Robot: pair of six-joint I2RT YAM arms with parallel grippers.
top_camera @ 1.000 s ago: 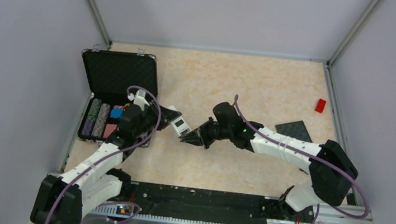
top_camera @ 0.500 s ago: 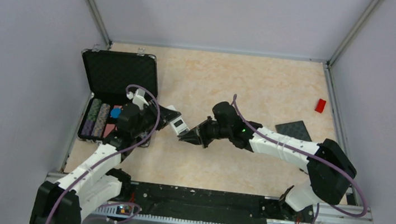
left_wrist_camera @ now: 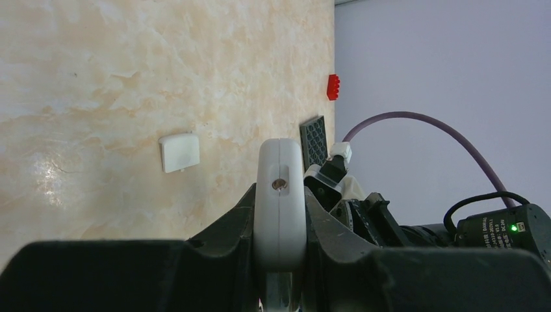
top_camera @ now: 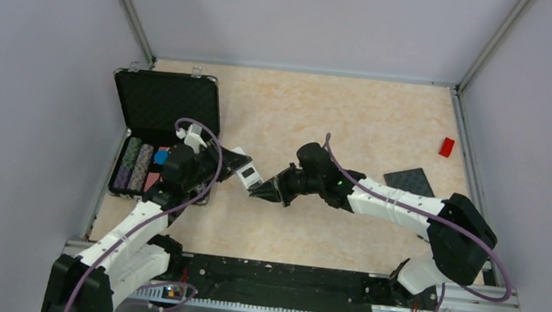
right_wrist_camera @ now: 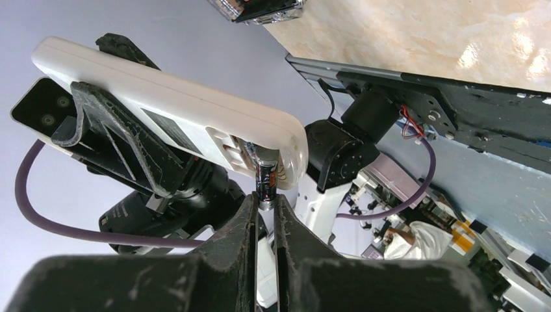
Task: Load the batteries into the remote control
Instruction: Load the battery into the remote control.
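Left gripper (left_wrist_camera: 279, 194) clamps the remote (right_wrist_camera: 162, 110) above the table (top_camera: 355, 126), right gripper (right_wrist_camera: 264, 200) pinches a battery (right_wrist_camera: 264, 182) at its bay — if I push skewed, it could slip out and drop.

You have one flat white rectangular remote control (right_wrist_camera: 166, 107), one slim dark cylindrical battery (right_wrist_camera: 265, 185), one small white square plastic cover (left_wrist_camera: 179, 153), one plain red block (left_wrist_camera: 333, 86), one dark flat studded plate (left_wrist_camera: 316, 140) and one open black case (top_camera: 165, 100) (the coloured chips (top_camera: 134, 165) inside are too small to count). You also have two black tools: left tool (left_wrist_camera: 279, 214), right tool (right_wrist_camera: 263, 208).
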